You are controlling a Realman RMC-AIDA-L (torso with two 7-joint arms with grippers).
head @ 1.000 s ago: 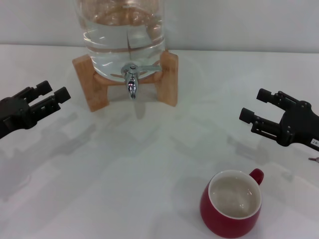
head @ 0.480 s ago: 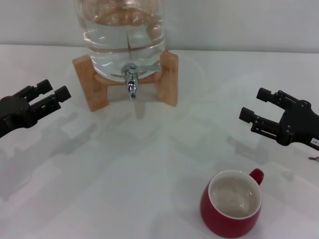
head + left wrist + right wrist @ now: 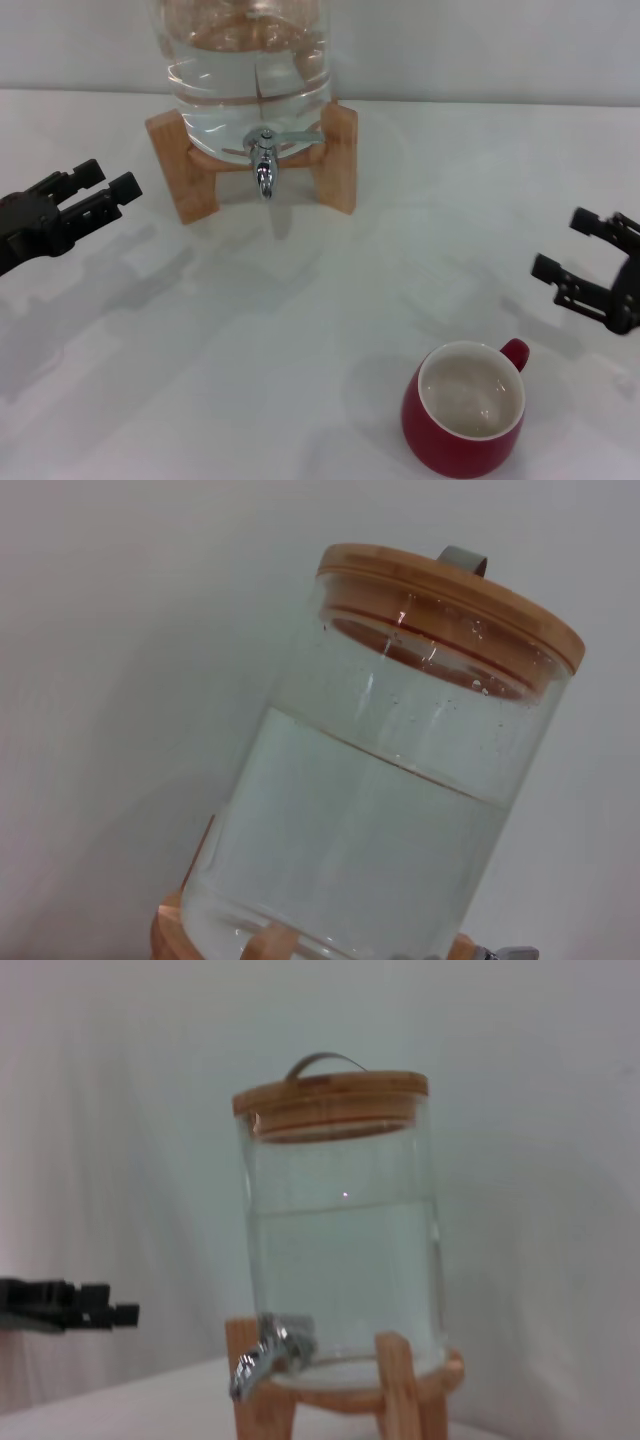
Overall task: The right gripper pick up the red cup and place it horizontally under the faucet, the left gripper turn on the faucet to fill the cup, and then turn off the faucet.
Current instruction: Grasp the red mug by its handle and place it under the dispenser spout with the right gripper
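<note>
1. The right hand [image 3: 585, 262] hung open at the right edge of the head view, its two fingers spread, just behind and to the right of the red cup [image 3: 464, 408]. The cup stood upright on the white counter [image 3: 300, 330], near the front, its small handle [image 3: 514, 351] turned toward that hand. If the hand came down off-centre, a finger could strike the rim or the handle and shove the cup instead of straddling it.

2. The cup looked glossy and squat. A shallow or slanted grip on the wall might well slip once lifted, and the cup could drop or tip onto the counter.

3. The faucet [image 3: 263, 170] sat low between the legs of the wooden stand [image 3: 340, 160], under the glass jar [image 3: 250, 70]. The gap beneath the spout seemed tight, so a cup carried in too high could knock the spout or the stand.

4. The left hand [image 3: 85, 200] hovered open at the left, well apart from the faucet, empty. Its job would be the thin lever [image 3: 297, 134]; a clumsy push might miss it or nudge the whole jar.

5. The jar was well filled with water. If the cup ended up off the spout's line, or the lever was shut late, water would spill over the counter.
</note>
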